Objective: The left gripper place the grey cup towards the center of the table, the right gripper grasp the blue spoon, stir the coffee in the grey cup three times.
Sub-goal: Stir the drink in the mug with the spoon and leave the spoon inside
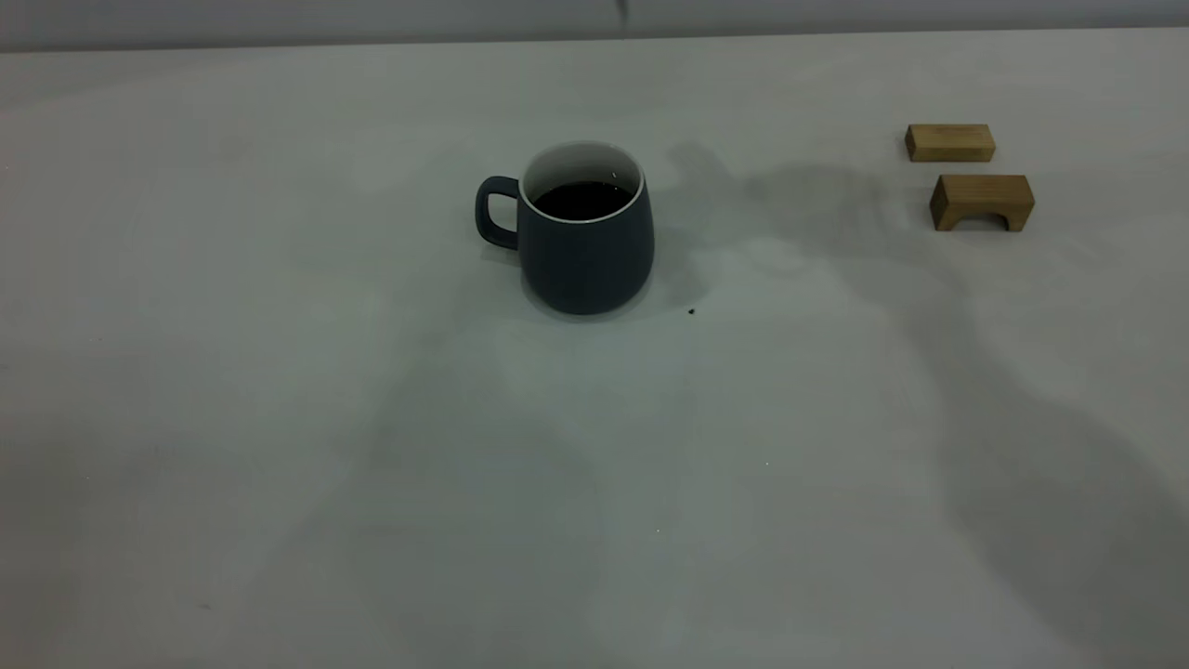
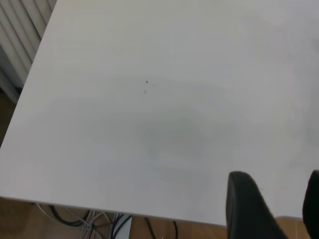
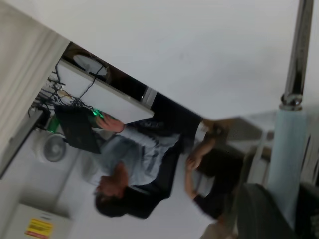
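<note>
- The grey cup [image 1: 585, 237] stands upright just above the middle of the exterior frame, handle toward frame left, on the off-white table [image 1: 279, 446]. The coffee [image 1: 583, 199] sits dark and flat well below the white rim.
- Neither arm shows in the exterior view; only their shadows fall across the right and lower parts of the frame.
- The left gripper [image 2: 271, 209] shows at the lower right of its wrist view, fingers spread and empty, over bare tabletop near the table's edge. The cup is not in that view, so this arm looks clear of it.
- The right gripper [image 3: 279, 219] is pinching the blue spoon [image 3: 289, 149] by its pale blue handle at the lower right of its wrist view. The metal stem runs up to the top right edge; the bowl is out of frame.
- Two small wooden blocks [image 1: 971, 177], one arched, lie at the upper right of the exterior frame, well apart from the cup.
- The cup looks placed; my guess is the stirring is still to come.
- Risks: the spoon is held only by its smooth rounded handle, so it could swivel or slip on touching the cup wall. A descent off-centre could strike the rim and tip or shove the unheld cup. Fast stirring could slop coffee onto the table.
</note>
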